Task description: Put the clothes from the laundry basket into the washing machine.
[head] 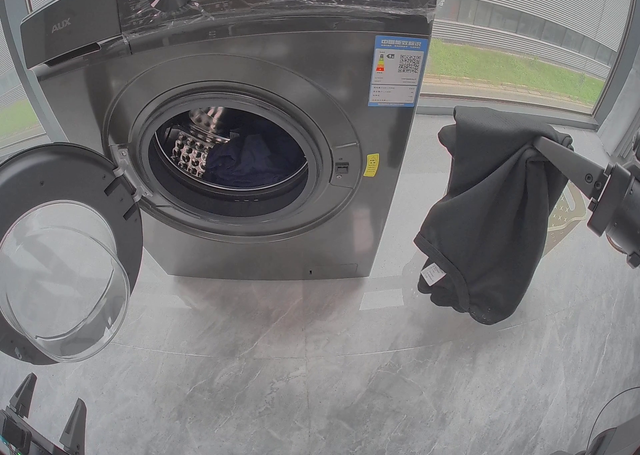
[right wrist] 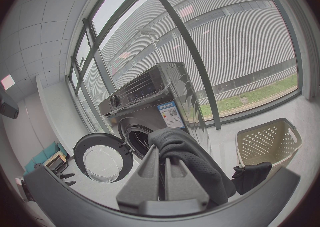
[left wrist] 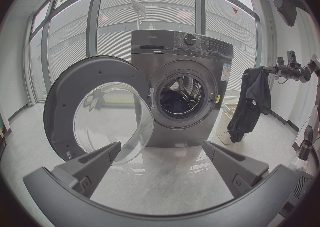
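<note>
Right gripper (head: 547, 148) clamped on bunched top fold of dark garment (head: 493, 209), hanging off washing machine's (head: 267, 69) right side, near laundry basket (right wrist: 266, 141). Soft, light, limp; grip looks secure, trailing hem may catch port rim (head: 319, 143). Left gripper (left wrist: 160, 157) spread, low over floor (head: 300, 356).

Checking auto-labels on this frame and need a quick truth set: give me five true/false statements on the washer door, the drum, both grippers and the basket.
1. The washing machine door is shut. False: it is swung wide open.
2. The right gripper is shut on a dark garment. True.
3. The drum is empty. False: dark blue clothes lie in it.
4. The left gripper is open and holds nothing. True.
5. The basket stands on top of the washing machine. False: it stands on the floor beside the machine.
</note>
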You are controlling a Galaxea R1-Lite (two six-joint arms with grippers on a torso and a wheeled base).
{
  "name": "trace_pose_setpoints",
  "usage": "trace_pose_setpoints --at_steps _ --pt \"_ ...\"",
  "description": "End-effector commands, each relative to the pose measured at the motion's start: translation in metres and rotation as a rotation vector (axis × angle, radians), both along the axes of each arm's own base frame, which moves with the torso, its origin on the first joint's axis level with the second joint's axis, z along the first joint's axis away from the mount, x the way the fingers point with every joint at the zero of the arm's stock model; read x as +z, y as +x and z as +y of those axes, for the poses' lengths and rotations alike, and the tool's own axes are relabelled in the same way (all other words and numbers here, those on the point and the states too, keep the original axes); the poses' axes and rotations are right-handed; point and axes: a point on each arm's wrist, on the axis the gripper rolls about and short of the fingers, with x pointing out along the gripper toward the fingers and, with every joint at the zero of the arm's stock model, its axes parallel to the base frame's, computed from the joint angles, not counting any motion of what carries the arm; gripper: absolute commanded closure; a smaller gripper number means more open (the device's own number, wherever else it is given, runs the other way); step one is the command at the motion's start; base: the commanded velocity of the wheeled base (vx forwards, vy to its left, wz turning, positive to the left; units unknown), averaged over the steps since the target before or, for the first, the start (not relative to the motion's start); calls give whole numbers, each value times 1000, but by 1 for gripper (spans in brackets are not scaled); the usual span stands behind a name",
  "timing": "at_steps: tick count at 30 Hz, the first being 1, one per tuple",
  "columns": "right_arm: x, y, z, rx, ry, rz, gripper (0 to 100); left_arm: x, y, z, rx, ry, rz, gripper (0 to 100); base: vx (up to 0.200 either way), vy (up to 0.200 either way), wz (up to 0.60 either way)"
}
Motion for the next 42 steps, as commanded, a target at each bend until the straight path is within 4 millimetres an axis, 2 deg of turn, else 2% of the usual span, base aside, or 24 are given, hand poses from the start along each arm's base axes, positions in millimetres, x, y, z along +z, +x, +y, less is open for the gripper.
trace_pose_setpoints --at_steps 1,5,14,32,42 --pt "0 0 0 0 1 1 100 -5 0 0 0 -1 -1 0 -200 0 0" --pt "0 1 1 0 0 2 100 -5 0 0 0 -1 -1 0 -200 0 0" --pt "-2 1 1 0 -3 7 100 -5 0 0 0 0 -1 0 0 0 0" --pt "-4 4 2 -1 -8 19 100 -5 0 0 0 -1 -1 0 0 200 0" --pt "-6 9 6 1 -14 31 100 -5 0 0 0 10 -3 0 0 0 0"
